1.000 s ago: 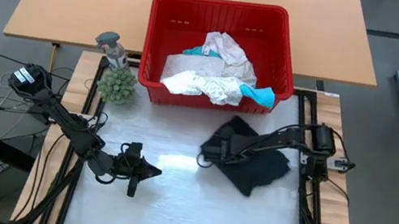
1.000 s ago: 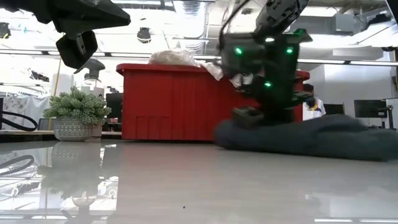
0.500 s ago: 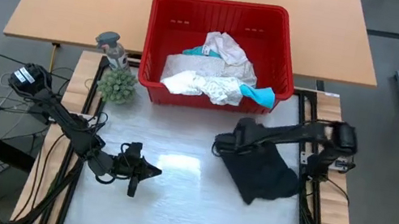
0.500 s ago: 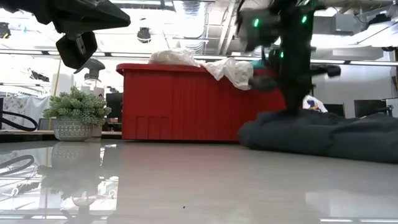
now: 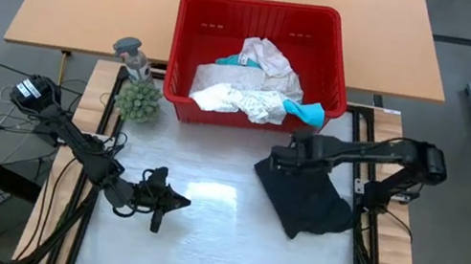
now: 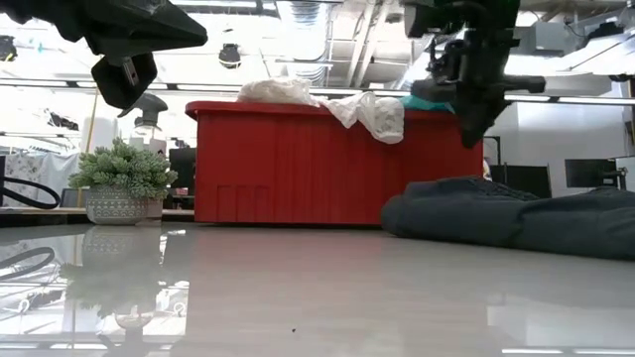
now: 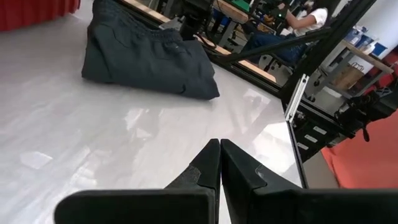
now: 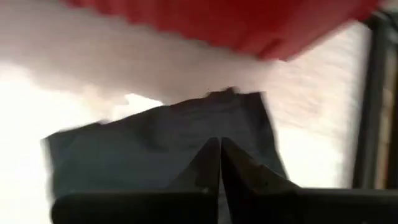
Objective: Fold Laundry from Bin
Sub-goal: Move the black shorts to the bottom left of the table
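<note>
The black garment (image 5: 306, 200) lies bunched flat on the white table, right of the middle, in front of the red bin (image 5: 257, 8). White laundry (image 5: 245, 90) and a teal piece (image 5: 307, 112) lie heaped in the bin; a white piece (image 6: 372, 111) hangs over its rim. My right gripper (image 5: 275, 161) hangs shut above the garment's far left corner, clear of it (image 6: 468, 134). My left gripper (image 5: 184, 203) is shut and held off the table at the near left, pointing toward the garment (image 7: 146, 56).
A small green potted plant (image 5: 138, 100) and a grey bottle (image 5: 132, 56) stand left of the bin. Black frame rails (image 5: 362, 242) run along the table's left and right sides. Bare white tabletop (image 5: 215, 245) stretches between the two grippers and toward the near edge.
My right gripper has risen off the black garment and gone toward the table's far right, staying shut. The garment's left edge has been drawn toward the right, and the garment now lies more compact and still.
</note>
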